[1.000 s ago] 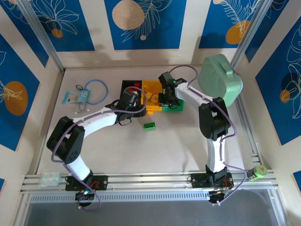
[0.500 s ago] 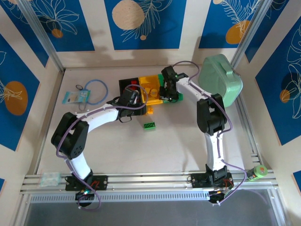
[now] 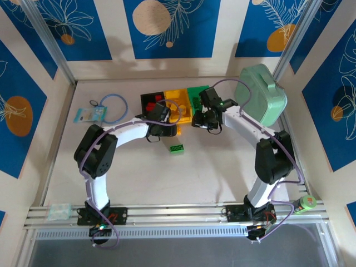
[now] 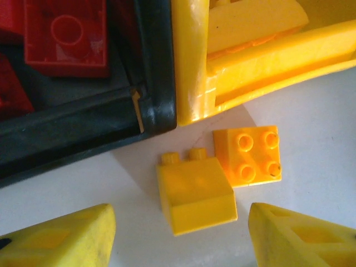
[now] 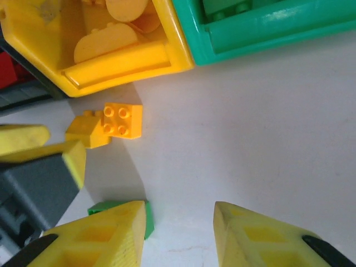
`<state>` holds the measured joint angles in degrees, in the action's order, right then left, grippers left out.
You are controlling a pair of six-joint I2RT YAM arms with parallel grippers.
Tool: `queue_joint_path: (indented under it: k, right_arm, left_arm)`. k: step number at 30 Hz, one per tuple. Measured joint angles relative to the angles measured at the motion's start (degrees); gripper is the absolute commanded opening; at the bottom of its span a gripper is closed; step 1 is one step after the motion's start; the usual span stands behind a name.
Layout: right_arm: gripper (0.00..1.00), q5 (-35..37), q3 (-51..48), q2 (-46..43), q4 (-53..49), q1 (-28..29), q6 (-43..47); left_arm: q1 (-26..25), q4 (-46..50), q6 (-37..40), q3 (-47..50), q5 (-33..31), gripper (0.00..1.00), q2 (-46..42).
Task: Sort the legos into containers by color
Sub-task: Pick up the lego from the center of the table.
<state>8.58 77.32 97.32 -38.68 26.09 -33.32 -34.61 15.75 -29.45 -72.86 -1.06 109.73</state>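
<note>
Wide open and empty, the left gripper (image 4: 181, 236) hangs with the sloped yellow brick (image 4: 194, 194) dead ahead between its fingers, tipped on its side, studs toward the yellow bin (image 4: 192, 67), a square yellow brick (image 4: 247, 154) right beside it. Both lie on the table (image 4: 311, 111) just outside that bin's near wall. The left arm looks nearer; the right gripper (image 5: 181, 228), also open and empty, sits farther off, a green brick (image 5: 119, 210) by its finger.

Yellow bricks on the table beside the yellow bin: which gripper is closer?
Left. The left gripper hangs above the yellow bricks, jaws open; the right gripper is farther off, to one side over the table.
</note>
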Motion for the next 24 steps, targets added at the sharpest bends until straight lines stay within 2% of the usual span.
queue_joint_path:
  k: [8,10,16,24]
  right_arm:
    - [0.38,0.39,-5.11,-2.36,0.83,0.00,-0.83]
    - [0.37,0.42,-6.14,-2.54,0.94,0.00,-0.96]
    - [0.37,0.52,-8.11,-5.07,1.01,-0.07,-1.46]
    - [0.37,0.90,-9.94,-7.43,1.79,-0.22,-1.90]
  left_arm:
    - [-0.94,1.62,-0.11,-2.03,-0.04,0.61,3.26]
    - [-0.98,1.95,-0.20,-2.80,-0.24,0.58,4.13]
    - [-1.16,2.71,-0.04,-4.20,-0.87,0.39,4.90]
    - [-1.79,3.89,0.04,-4.57,-2.58,0.32,4.68]
